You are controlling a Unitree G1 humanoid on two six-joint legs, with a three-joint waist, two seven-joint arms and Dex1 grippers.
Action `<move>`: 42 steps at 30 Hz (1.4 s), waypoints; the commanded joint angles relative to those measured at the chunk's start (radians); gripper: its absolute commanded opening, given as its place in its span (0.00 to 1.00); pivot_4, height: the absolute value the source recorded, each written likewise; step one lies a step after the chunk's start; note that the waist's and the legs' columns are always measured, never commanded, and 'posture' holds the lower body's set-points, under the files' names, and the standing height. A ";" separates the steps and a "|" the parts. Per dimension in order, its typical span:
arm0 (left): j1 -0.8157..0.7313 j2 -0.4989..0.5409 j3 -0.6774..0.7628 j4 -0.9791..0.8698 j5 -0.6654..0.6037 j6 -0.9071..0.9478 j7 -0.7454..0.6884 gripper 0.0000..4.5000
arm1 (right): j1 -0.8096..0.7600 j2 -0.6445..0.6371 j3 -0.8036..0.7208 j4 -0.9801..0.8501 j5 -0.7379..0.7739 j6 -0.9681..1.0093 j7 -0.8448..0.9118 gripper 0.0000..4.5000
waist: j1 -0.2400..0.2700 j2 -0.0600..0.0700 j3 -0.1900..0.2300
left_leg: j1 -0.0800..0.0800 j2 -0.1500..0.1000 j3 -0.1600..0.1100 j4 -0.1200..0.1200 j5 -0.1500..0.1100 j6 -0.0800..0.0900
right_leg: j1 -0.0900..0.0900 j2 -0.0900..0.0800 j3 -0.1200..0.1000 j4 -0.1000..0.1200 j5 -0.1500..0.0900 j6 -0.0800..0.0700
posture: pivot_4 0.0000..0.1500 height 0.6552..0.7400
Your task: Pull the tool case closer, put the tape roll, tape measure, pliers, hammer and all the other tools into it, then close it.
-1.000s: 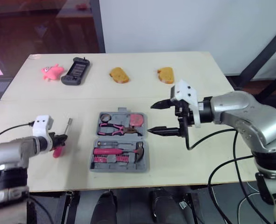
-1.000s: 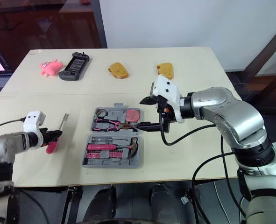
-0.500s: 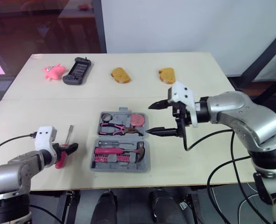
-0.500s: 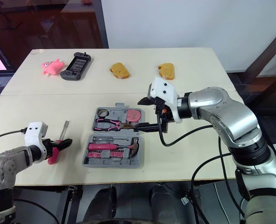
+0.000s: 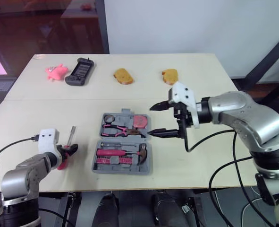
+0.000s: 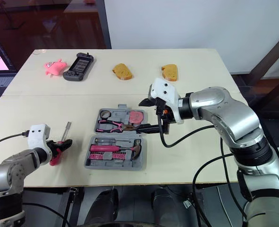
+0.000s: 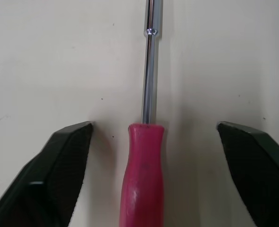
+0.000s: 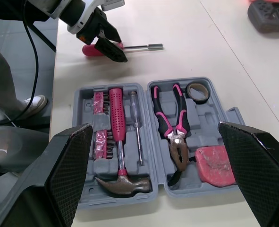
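Note:
The grey tool case [image 5: 147, 164] lies open at mid-table. In it are a tape roll [image 5: 108, 117], pink-handled pliers [image 5: 117, 129], a pink tape measure [image 5: 139, 122], a hammer [image 5: 124, 153] and a small screwdriver [image 8: 136, 124]. A pink-handled screwdriver [image 7: 142, 175] lies on the table left of the case. My left gripper [image 5: 68, 151] is open, one black finger [image 7: 59, 175] on each side of the handle without touching it. My right gripper [image 5: 151, 120] hovers open over the case's right edge, holding nothing.
Along the table's far side lie a pink plush toy [image 5: 55, 71], a black handheld device [image 5: 79, 72] and two bread-like pieces [image 5: 122, 75] [image 5: 170, 76]. Black cables [image 5: 224, 170] hang off my right arm near the front edge.
My left gripper was shut on the pink screwdriver handle and has opened; the screwdriver now lies on the table between its fingers. The right arm has stayed where it was.

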 commanded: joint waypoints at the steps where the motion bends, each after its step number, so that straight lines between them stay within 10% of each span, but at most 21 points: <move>1: -0.007 -0.014 0.009 0.002 -0.011 -0.015 0.010 0.54 | -0.031 -0.008 -0.016 -0.008 -0.001 0.000 0.006 1.00 | 0.001 0.000 0.000 | 0.000 0.000 0.000 0.000 0.000 0.000 | 0.000 0.000 0.000 0.000 0.000 0.000 | 1.00 1.00; 7: -0.083 0.136 0.031 0.009 -0.056 0.025 -0.077 0.08 | -0.039 -0.044 -0.026 0.013 -0.008 -0.003 0.025 1.00 | 0.000 -0.001 0.001 | 0.000 0.000 0.000 0.000 0.000 0.000 | 0.000 0.000 0.000 0.000 0.000 0.000 | 1.00 1.00; 21: -0.467 0.652 -0.429 0.050 -0.141 -0.154 -0.790 0.08 | 0.002 -0.139 -0.070 -0.004 -0.006 0.000 0.070 1.00 | -0.001 0.000 0.007 | -0.006 0.000 0.000 -0.001 0.000 0.000 | -0.006 -0.001 -0.001 -0.002 0.000 0.000 | 1.00 1.00; 29: -0.558 0.591 -0.706 -0.041 -0.055 -0.387 -1.028 0.08 | 0.152 -0.278 -0.206 -0.111 0.043 0.055 0.064 1.00 | -0.002 0.005 0.010 | -0.008 0.000 0.000 0.000 0.000 0.000 | -0.007 0.000 0.000 -0.001 0.000 0.000 | 1.00 1.00; 42: -0.369 0.360 -0.748 -0.023 -0.018 -0.657 -1.028 0.08 | 0.253 -0.294 -0.330 -0.238 0.158 0.150 -0.033 1.00 | 0.001 0.005 0.010 | -0.009 0.000 0.000 0.003 0.000 0.000 | -0.006 0.001 0.000 0.000 0.000 0.000 | 1.00 1.00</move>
